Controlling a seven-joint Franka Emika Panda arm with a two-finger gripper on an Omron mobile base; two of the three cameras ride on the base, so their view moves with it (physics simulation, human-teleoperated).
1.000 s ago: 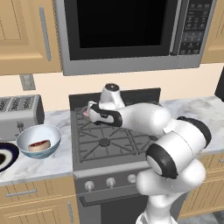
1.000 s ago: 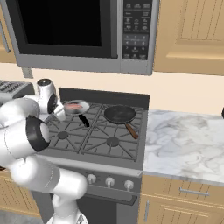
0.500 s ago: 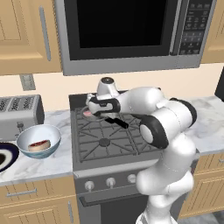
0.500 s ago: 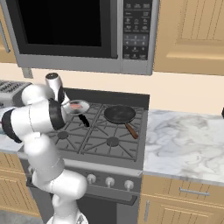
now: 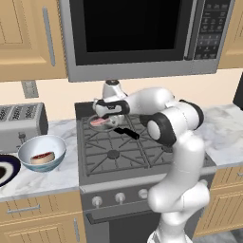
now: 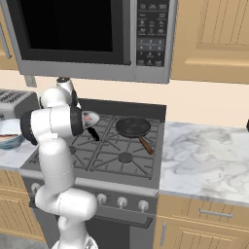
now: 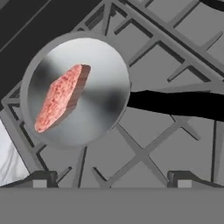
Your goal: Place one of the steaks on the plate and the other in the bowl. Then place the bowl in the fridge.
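Two steaks sit well apart in this kitchen: the dark red steak (image 5: 42,157) lies inside the pale blue-white bowl (image 5: 42,153) on the marble surface (image 5: 52,178) left of the stove, while the pale pink steak (image 7: 59,96) rests in a shallow silver pan (image 7: 76,91) on the stove's rear left burner. The pan's black handle (image 7: 175,101) runs out over the grey grates (image 7: 144,153). The robot's tool (image 5: 107,112) hangs above that pan with its jaws spread wide and nothing between them; seen from the hand, the pink steak lies left of the pan's centre. Just left of the bowl, at the picture's edge, is part of the dark plate (image 5: 6,170), with a toaster (image 5: 20,125) behind it. A dark pan (image 6: 133,127) with a brown handle occupies the rear right burner, and a microwave (image 5: 137,33) hangs over the stove.
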